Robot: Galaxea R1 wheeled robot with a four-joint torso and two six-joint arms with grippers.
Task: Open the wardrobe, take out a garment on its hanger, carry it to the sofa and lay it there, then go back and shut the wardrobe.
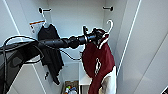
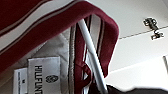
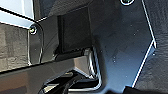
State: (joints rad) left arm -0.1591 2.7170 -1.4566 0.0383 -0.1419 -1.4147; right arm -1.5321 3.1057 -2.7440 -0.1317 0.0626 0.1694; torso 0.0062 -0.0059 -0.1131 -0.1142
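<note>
The left gripper (image 1: pixel 98 33) is clamped on the white plastic hanger (image 1: pixel 109 26), whose curved hook rises just above the fingers. Below them the maroon garment (image 1: pixel 96 62) hangs lengthwise downward, soft, white-sleeved, inside the open white wardrobe (image 1: pixel 75 15). The right fingers' state I cannot tell.

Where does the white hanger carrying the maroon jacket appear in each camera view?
Head view: the hanger has its hook right of centre in the upper part, above the jacket, at the left gripper.
Left wrist view: its white stem runs diagonally through the middle, inside the collar.
Right wrist view: I can't find it among the robot's own dark parts.
Shared landmark: the jacket's striped collar.
</note>
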